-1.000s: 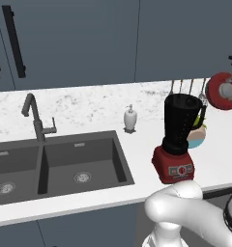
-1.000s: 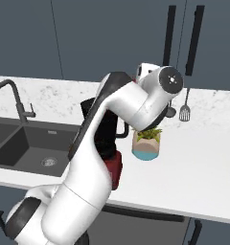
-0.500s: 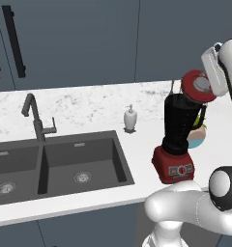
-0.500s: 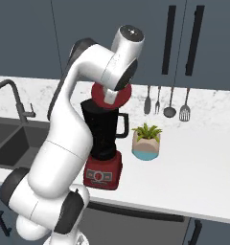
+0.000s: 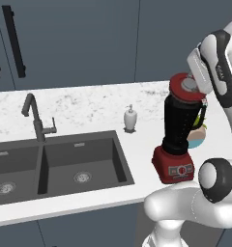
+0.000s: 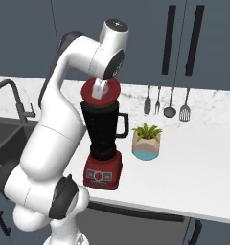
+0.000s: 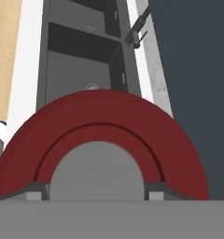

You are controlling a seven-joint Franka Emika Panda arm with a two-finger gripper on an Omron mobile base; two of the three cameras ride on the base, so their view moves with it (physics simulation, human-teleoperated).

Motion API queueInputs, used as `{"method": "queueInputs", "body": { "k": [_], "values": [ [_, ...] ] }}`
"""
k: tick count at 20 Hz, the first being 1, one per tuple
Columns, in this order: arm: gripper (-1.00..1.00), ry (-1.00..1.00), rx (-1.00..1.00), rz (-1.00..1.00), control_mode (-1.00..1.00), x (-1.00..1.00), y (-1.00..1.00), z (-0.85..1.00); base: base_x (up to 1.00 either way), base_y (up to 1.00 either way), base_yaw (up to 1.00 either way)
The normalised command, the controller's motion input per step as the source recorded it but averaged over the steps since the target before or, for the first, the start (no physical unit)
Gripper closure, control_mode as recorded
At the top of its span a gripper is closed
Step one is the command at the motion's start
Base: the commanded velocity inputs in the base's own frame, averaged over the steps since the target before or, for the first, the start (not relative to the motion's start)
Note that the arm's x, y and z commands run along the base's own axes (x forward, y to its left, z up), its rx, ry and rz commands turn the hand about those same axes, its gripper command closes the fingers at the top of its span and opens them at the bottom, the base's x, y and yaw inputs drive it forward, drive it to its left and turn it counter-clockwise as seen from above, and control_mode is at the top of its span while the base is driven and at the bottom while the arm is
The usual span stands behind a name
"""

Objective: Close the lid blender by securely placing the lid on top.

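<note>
The blender (image 5: 180,126) (image 6: 103,131) stands on the white counter, a dark tapered jar on a boxy red base (image 6: 103,173). The lid (image 5: 184,90) (image 6: 95,92) is a round red disc, tilted and right at the jar's top rim; I cannot tell if it touches the rim. My gripper (image 5: 192,84) (image 6: 102,89) (image 7: 96,192) is shut on the lid's grey knob (image 7: 97,170). In the hand view the red lid (image 7: 109,121) spreads wide around the knob, with dark fingertips (image 7: 35,190) at either side.
A white soap dispenser (image 5: 130,119) stands left of the blender. Further left are the dark double sink (image 5: 65,164) and faucet (image 5: 36,118). A small potted plant (image 6: 146,141) sits right of the blender, and utensils (image 6: 169,103) hang on the wall behind.
The arm has swung left with the lid, from beside the hanging utensils to over the jar. The lid now sits lower, at the jar's rim.
</note>
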Motion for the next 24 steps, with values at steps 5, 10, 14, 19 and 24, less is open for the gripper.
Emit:
{"method": "queueInputs", "body": {
  "k": [5, 10, 14, 19, 24],
  "values": [
    [1.0, 0.03, 0.0, 0.0, -1.0, 0.21, 0.0, -0.29, 0.0, 0.0, 0.0],
    [1.0, 0.03, 0.0, 0.0, -1.0, 0.35, 0.0, -0.06, 0.0, 0.0, 0.0],
    [1.0, 0.07, 0.0, 0.0, -1.0, 0.45, 0.0, 0.0, 0.0, 0.0, 0.0],
    [1.0, 0.07, 0.0, 0.0, -1.0, 0.5, 0.0, -0.02, 0.0, 0.0, 0.0],
    [1.0, 0.12, 0.0, 0.0, -1.0, 0.26, 0.0, -0.08, 0.0, 0.0, 0.0]
  ]
}}
